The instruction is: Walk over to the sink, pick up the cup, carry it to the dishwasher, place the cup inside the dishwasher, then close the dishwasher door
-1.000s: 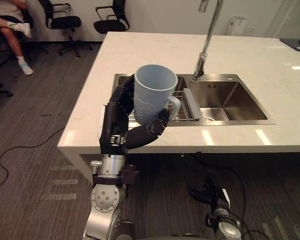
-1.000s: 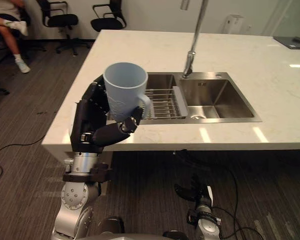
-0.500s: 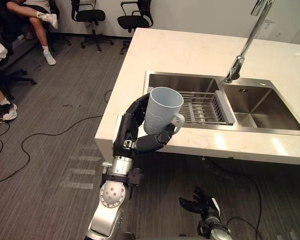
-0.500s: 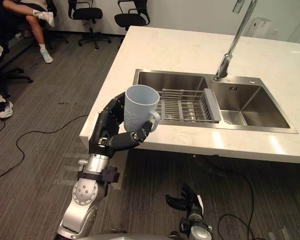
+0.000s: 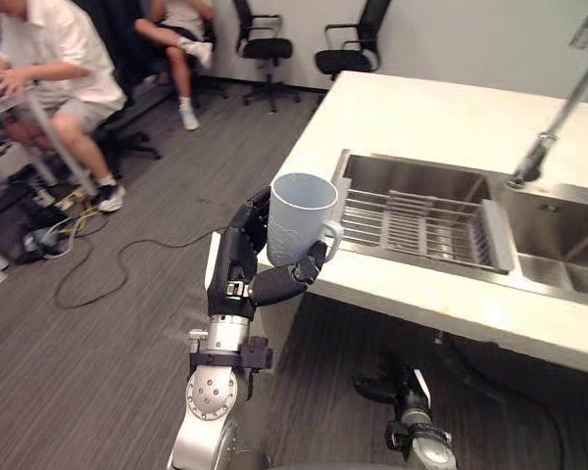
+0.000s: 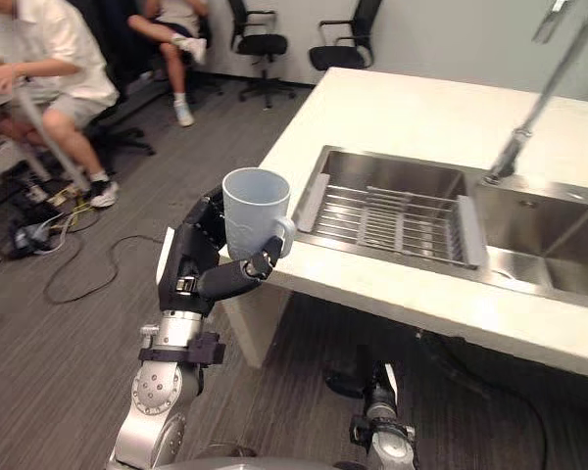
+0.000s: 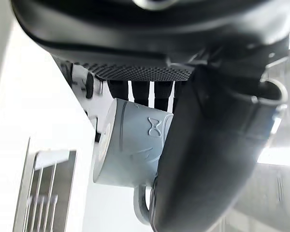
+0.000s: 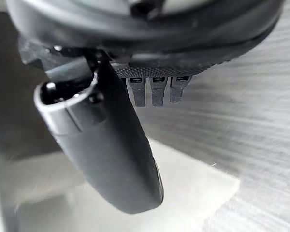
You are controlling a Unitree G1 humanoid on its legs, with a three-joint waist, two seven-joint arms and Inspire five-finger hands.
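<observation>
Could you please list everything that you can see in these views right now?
cup: one, pale blue, upright in the left hand, near the counter's corner
counter: one, white, on the right
sink: one, steel, two basins, set in the counter
rack: one, wire with grey ends, across the left basin
faucet: one, steel, behind the sink
chairs: two empty, black, by the far wall
people: two, seated, far left
floor: grey carpet
left hand: dark, curled round the cup
right hand: dark, open, low over the floor
</observation>
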